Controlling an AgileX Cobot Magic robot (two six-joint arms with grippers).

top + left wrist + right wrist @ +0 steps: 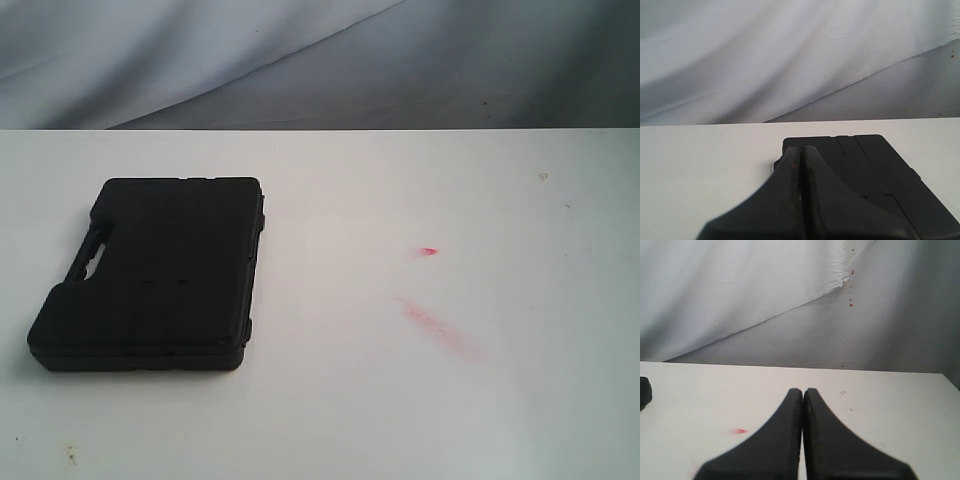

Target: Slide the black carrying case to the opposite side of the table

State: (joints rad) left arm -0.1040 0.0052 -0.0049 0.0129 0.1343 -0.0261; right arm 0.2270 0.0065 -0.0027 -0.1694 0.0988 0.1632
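The black carrying case (150, 272) lies flat and closed on the left part of the table (400, 400) in the exterior view, with its handle slot (95, 250) facing the left edge. On the right half of the tabletop are a small red mark (430, 251) and a faint red smear (435, 325).

The left gripper (802, 149) has its fingers pressed together. It is low and close to the case, though I cannot tell whether they touch. The right gripper (803, 391) is likewise closed with nothing between its fingers, over bare table and well apart from the case. A pale cloth backdrop (300, 60) hangs behind.
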